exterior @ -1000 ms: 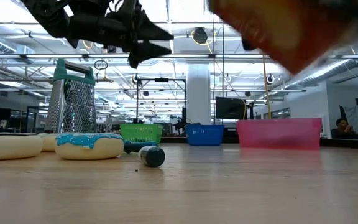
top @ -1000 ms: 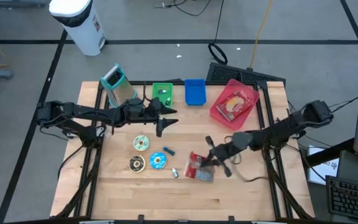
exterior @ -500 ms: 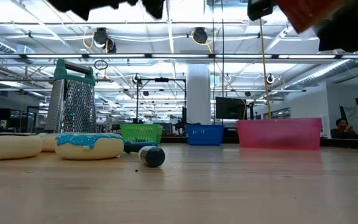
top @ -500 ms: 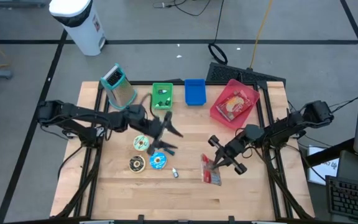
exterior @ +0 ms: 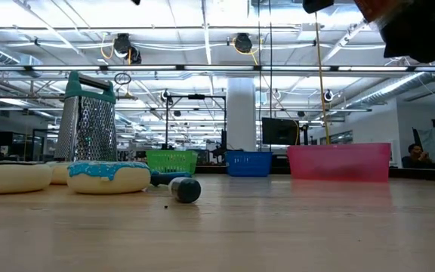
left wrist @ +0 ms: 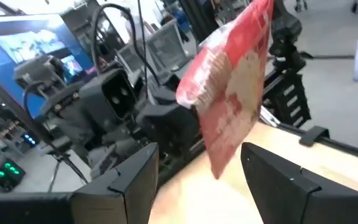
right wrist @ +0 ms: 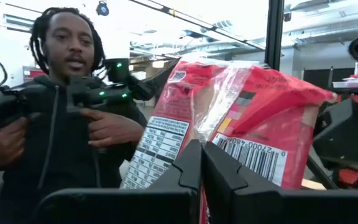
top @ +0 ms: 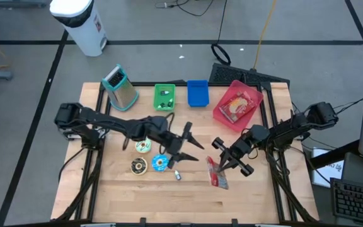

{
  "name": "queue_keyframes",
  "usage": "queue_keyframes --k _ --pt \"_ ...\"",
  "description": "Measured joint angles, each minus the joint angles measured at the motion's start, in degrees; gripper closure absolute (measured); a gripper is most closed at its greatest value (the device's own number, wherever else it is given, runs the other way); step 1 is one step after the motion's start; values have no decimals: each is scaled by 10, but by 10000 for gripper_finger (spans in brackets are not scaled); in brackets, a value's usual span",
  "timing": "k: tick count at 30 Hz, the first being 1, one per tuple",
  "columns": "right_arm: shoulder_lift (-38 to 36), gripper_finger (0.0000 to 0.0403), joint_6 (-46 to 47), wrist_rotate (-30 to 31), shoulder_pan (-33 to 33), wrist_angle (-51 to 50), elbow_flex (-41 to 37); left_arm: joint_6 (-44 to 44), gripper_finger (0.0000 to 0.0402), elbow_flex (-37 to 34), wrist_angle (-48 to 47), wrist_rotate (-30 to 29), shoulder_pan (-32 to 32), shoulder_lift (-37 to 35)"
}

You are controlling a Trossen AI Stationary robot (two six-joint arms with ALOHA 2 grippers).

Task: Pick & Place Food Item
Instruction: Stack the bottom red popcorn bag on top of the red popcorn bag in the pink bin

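Observation:
A red snack bag (top: 218, 178) hangs in the air over the table's middle right, with my right gripper (top: 218, 164) shut on it; the right wrist view shows its barcode side (right wrist: 241, 112). My left gripper (top: 193, 145) stands open just left of it, pointing level at the bag (left wrist: 235, 106), with nothing between its fingers (left wrist: 129, 180). In the low view only the bag's corner (exterior: 376, 9) shows at the top. My right gripper pinches the bag's edge near the barcode (right wrist: 229, 163) between its two fingers. The fingers come slanting up from the table's right side. The bag is lifted clear of the table and stands up past the fingertips, showing edge-on from above.
Three donuts (top: 143, 145) (top: 138, 166) (top: 161, 162) and a small dark item (top: 177, 175) lie under and left of my left gripper. Along the far edge stand a grater (top: 121, 86), a green basket (top: 164, 96), a blue basket (top: 197, 93) and a pink bin (top: 236, 104). A person (right wrist: 73, 106) stands beyond the table.
My left gripper has swung from beside the green basket toward the table's near right, toward the held bag, rolling as it went and staying open. My right gripper has tipped upward, turning the bag from lying broad to edge-on and lifting it higher.

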Motion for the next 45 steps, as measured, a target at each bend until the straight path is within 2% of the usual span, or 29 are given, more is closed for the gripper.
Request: queue_keyframes --k 5,9,15,30,34,42,45 --pt "0 403 1 11 0 -7 0 41 172 53 -39 0 -6 28" --pt "0 403 2 13 0 -15 0 63 172 62 -37 2 -15 31" --pt "0 403 3 13 -3 -16 0 61 172 62 -25 47 -16 30" --pt "0 403 6 39 -4 -29 0 60 178 62 7 45 -11 46" --pt "0 403 6 46 -4 -35 0 55 223 62 8 40 -7 46" --pt "0 403 6 63 -5 -47 0 47 375 62 5 43 4 46" --pt "0 403 6 72 -5 -48 0 40 393 62 3 41 5 46"
